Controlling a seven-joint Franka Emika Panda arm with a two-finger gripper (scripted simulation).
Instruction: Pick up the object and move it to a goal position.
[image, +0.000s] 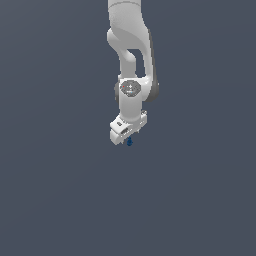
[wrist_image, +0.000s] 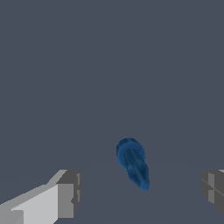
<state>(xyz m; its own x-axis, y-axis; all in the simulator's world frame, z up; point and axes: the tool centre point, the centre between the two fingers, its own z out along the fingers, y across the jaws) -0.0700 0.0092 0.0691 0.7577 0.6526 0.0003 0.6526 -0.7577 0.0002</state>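
I am hanging my end effector (image: 126, 136) straight down over the dark grey tabletop (image: 200, 200), and the small dark blue object (image: 129, 142) is sitting right beneath it, just showing below the white housing in the exterior view. In the wrist view my two fingers (wrist_image: 65, 197) are standing wide apart, one at each lower corner of the picture, with the object (wrist_image: 133, 164) lying in the gap between them and touching neither. So I am reading my end effector as spread and carrying nothing.

The object is a slim, elongated piece with a rounder, slightly wider ribbed end and a tapering tip. It is looking rigid and very light to me, about the size of my fingertips, so weight is not worrying me. What is worrying me is its narrowness and rounded form: it is likely to roll or squirt sideways if my pads are meeting it off-centre.

I am judging the best hold to be across the slim shaft near its middle, pads squeezing the long sides, with the ribbed end left free. It is sitting nearer one finger than the other, so I am thinking of centring myself first.
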